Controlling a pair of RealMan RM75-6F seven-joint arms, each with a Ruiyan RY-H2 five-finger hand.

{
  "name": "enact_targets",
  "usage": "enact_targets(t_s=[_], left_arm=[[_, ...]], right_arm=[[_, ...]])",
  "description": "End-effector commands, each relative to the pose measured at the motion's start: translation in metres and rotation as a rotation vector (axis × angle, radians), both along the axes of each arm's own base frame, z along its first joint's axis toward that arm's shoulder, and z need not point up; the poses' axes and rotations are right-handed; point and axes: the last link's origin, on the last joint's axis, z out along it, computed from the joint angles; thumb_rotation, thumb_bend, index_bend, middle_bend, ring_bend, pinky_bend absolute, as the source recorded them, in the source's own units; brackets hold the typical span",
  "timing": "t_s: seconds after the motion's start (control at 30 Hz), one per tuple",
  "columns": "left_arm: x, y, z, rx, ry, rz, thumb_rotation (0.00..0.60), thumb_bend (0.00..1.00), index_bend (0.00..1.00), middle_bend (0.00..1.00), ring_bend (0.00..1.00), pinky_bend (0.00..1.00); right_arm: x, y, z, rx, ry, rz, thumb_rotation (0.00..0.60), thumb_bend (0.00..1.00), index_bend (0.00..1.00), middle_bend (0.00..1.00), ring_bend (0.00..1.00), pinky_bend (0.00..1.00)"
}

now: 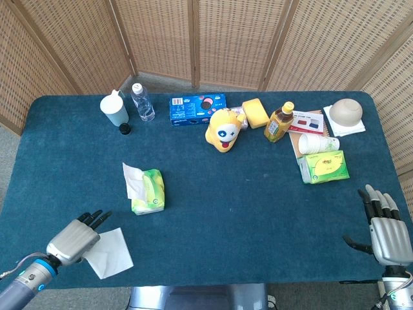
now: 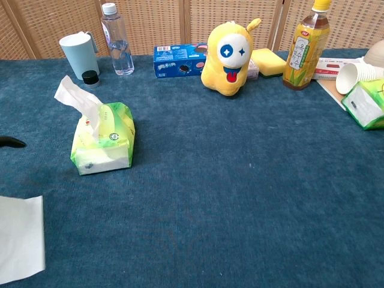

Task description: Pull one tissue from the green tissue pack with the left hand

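The green tissue pack point(image 1: 150, 192) point(image 2: 104, 138) lies on the blue table left of centre, with a fresh white tissue point(image 1: 133, 178) point(image 2: 78, 99) sticking up from its slot. A pulled white tissue point(image 1: 107, 252) point(image 2: 20, 245) lies flat on the cloth near the front left edge. My left hand point(image 1: 75, 239) hovers by the tissue's left side with its fingers spread and nothing held; a dark fingertip point(image 2: 12, 142) shows at the chest view's left edge. My right hand point(image 1: 385, 226) hovers open at the front right corner.
Along the back stand a pale blue cup point(image 1: 114, 110), a water bottle point(image 1: 142, 101), a blue biscuit box point(image 1: 197, 108), a yellow plush toy point(image 1: 223, 128), a sponge point(image 1: 255, 112) and a juice bottle point(image 1: 279, 123). A second green pack point(image 1: 324, 167), paper cups point(image 1: 317, 143) and a bowl point(image 1: 345, 112) sit at right.
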Motion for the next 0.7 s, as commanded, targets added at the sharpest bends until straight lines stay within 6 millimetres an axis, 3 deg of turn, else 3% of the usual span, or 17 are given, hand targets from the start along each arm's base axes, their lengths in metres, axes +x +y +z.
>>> enact_targets(t_s=[0.03,0.1,0.17,0.43,0.7], left_arm=[[0.006,0.000,0.026,0.092,-0.026,-0.009,0.600,0.17,0.06,0.00,0.00,0.12],[0.007,-0.001,0.036,0.113,-0.040,-0.023,0.600,0.03,0.00,0.00,0.00,0.12],[0.005,-0.003,0.043,0.124,-0.049,-0.028,0.600,0.00,0.00,0.00,0.00,0.12],[-0.010,-0.002,0.071,0.255,-0.103,0.033,0.600,0.00,0.00,0.00,0.00,0.10],[-0.037,-0.021,0.088,0.395,-0.277,0.212,0.600,0.00,0.00,0.00,0.00,0.06]], right_arm=[[0.000,-0.001,0.001,-0.005,-0.002,-0.002,0.549,0.00,0.00,0.00,0.00,0.00],[0.000,-0.001,0.002,-0.010,-0.008,0.003,0.549,0.00,0.00,0.00,0.00,0.00],[0.000,-0.001,0.002,-0.010,-0.008,0.004,0.549,0.00,0.00,0.00,0.00,0.00],[0.002,0.001,0.002,-0.014,-0.009,0.009,0.548,0.00,0.00,0.00,0.00,0.00],[0.000,0.000,0.005,-0.027,-0.009,0.003,0.550,0.00,0.00,0.00,0.00,0.00]])
